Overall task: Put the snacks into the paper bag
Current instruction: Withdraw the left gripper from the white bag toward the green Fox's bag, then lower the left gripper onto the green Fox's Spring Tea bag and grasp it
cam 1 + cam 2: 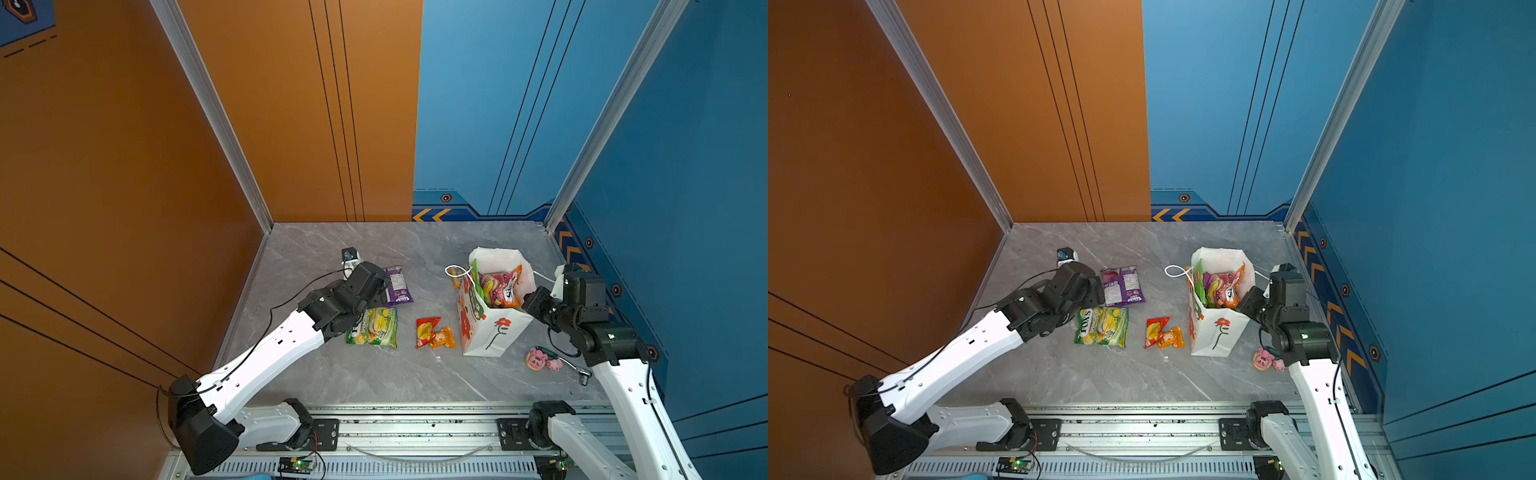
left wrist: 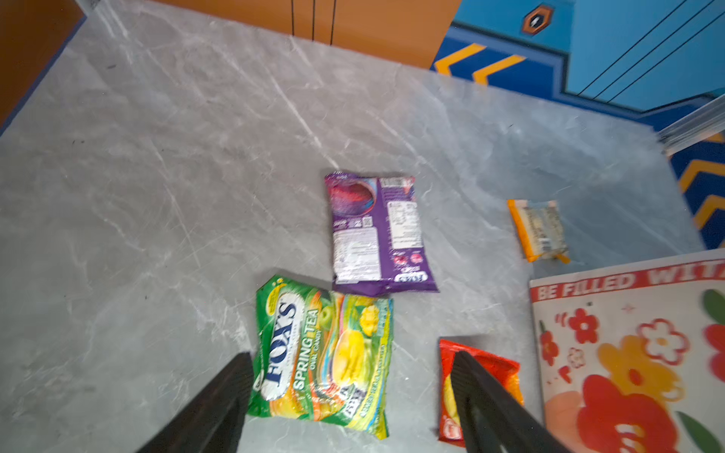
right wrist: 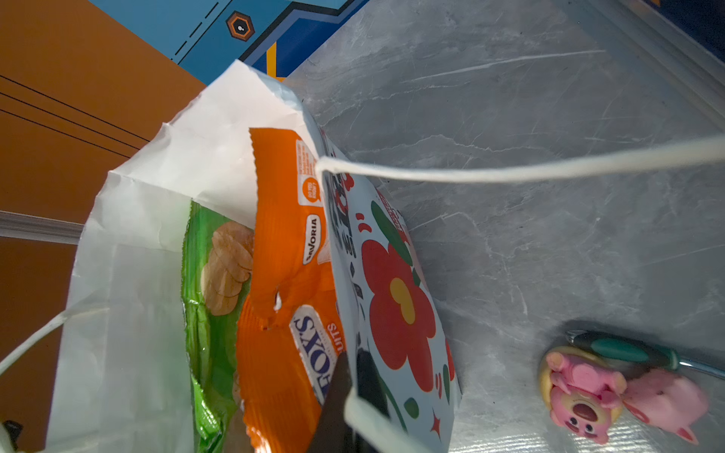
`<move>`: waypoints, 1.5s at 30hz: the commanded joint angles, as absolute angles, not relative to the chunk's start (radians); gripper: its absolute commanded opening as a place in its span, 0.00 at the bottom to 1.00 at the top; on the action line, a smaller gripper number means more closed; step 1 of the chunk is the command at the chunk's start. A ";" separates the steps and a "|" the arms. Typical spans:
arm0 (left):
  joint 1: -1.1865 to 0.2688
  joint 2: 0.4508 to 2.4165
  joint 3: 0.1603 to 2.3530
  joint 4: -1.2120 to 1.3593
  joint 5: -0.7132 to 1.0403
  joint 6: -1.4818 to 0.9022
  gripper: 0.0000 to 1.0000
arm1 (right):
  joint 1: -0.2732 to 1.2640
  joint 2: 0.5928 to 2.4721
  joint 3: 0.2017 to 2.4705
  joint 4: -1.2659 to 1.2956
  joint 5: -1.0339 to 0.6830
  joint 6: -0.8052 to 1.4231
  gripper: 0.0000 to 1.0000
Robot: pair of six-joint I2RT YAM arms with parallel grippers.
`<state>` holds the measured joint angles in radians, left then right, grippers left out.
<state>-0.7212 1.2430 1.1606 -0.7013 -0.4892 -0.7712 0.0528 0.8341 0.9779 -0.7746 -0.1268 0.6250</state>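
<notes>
Though the right tool (image 3: 355, 376) is clamped on the rim of the upright paper bag (image 1: 494, 332) beside a cord handle (image 3: 510, 172), the left tool (image 2: 352, 354) hangs wide apart, empty, over the FOX'S Spring Tea bag (image 2: 321, 353) left of the paper bag. Bare bench (image 1: 332, 374) spreads in front of the paper bag; the blue wall (image 1: 665, 208) stands close on its right.

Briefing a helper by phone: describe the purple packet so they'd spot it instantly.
Find the white paper bag standing on the grey table. Left of it in a top view, two large packets lie flat. The purple packet is the farther one, with white text panels; the green FOX'S bag lies nearer.
</notes>
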 commanded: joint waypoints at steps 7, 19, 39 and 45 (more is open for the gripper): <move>-0.508 1.349 1.037 -0.776 -0.264 -0.728 0.76 | 0.058 0.819 0.974 -0.747 -0.104 0.601 0.00; -0.357 1.481 0.886 -0.581 0.006 -0.673 0.76 | 0.060 0.825 0.945 -0.718 -0.138 0.607 0.00; -0.383 1.643 0.904 -0.549 0.060 -0.629 0.35 | 0.061 0.821 0.936 -0.705 -0.149 0.615 0.00; -0.385 1.638 0.899 -0.548 0.046 -0.636 0.16 | 0.061 0.812 0.934 -0.706 -0.149 0.617 0.00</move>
<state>-0.3744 1.6138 0.9108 -0.5297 0.0422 -0.6407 0.0547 0.8204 0.9497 -0.7288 -0.1535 0.6254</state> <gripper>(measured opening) 0.177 0.048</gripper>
